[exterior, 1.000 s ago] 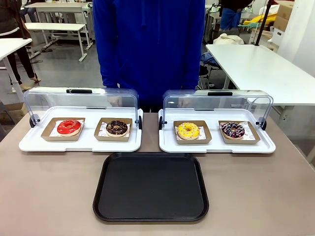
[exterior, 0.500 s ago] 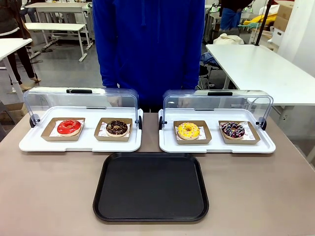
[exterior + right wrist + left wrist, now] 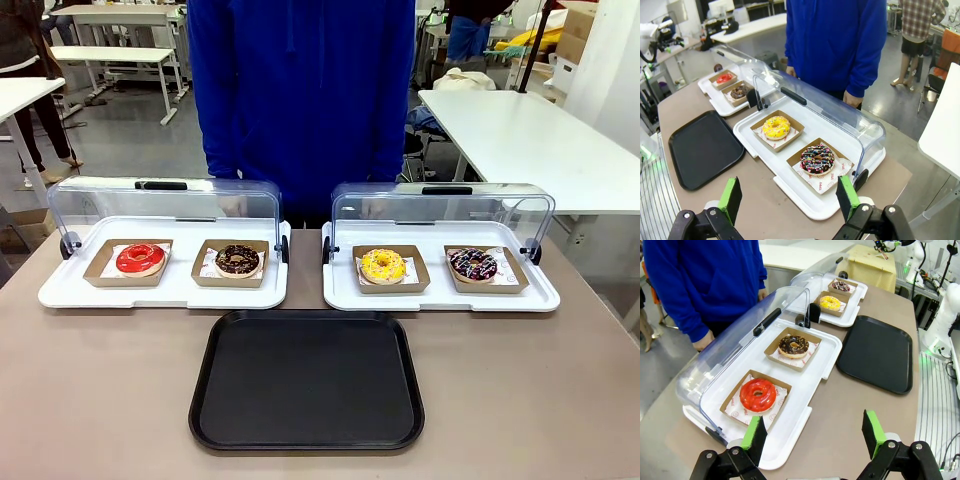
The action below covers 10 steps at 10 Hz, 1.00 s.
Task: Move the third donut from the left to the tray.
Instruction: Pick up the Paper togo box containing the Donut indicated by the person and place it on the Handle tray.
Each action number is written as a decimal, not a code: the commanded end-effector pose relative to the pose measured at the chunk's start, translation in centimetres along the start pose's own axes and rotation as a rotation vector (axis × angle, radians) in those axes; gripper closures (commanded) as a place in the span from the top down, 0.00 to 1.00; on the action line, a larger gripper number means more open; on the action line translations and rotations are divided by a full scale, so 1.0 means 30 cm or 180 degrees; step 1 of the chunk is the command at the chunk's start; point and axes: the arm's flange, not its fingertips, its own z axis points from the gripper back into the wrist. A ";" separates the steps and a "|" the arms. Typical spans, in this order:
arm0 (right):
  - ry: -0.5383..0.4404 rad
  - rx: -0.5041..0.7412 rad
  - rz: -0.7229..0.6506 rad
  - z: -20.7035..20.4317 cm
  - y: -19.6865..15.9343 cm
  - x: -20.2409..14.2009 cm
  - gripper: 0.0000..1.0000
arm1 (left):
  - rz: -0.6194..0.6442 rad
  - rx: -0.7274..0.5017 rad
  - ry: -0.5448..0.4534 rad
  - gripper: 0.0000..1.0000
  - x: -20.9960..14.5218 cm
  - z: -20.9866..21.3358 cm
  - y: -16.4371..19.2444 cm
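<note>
- We find the third donut from the left point(image 3: 382, 264), a yellow-iced, sprinkled ring, in a brown cardboard holder point(image 3: 416, 281) on the right-hand white tray point(image 3: 440, 300), its clear lid point(image 3: 440, 206) raised.
- The tray point(image 3: 306, 380), smooth black plastic with rounded corners, lies near it on the desk point(image 3: 100, 400).
- The left fingers point(image 3: 753, 435) and the right fingers point(image 3: 731, 196) stand wide apart.
</note>
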 end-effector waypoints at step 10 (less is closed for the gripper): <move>-0.0072 0.0005 0.0084 0.000 -0.011 0.012 1.00 | -0.0040 -0.0022 -0.0031 1.00 0.006 0.005 0.001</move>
